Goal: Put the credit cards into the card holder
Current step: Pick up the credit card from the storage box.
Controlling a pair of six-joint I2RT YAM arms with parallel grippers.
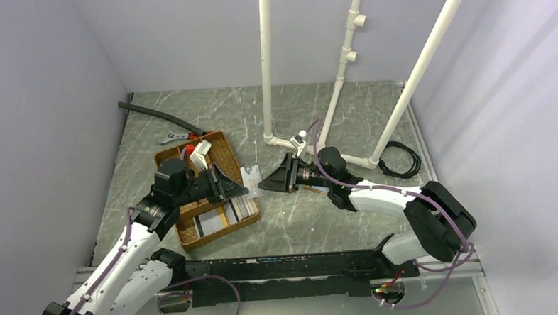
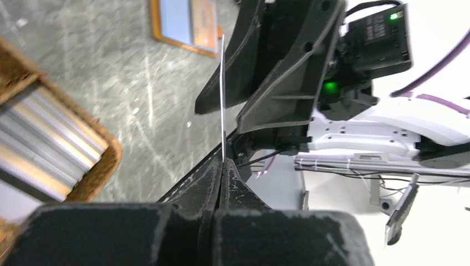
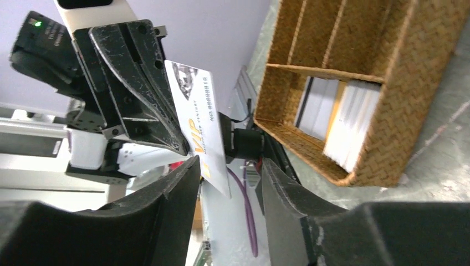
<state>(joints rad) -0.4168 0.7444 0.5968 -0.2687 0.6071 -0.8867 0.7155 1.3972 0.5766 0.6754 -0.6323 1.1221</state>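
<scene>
Grey, marble-veined surface underfoot of it all. Above its middle, the left gripper (image 2: 223,166) is clamped tight on a white credit card (image 3: 199,111), whose free end stands between the parted jaws of the right gripper (image 3: 230,166). Toward the left edge, a woven tray (image 1: 222,233) holds stacked cards (image 1: 243,207). The orange card holder (image 2: 205,33) lies flat near the surface's middle, by the right gripper.

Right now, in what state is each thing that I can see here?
card, in the air, pinched at one end
left fingers, shut on the card
right fingers, open, one on each side of the card's free end
card holder, flat on the table, not held
tray, on the table, stacks of cards standing in its compartments
</scene>
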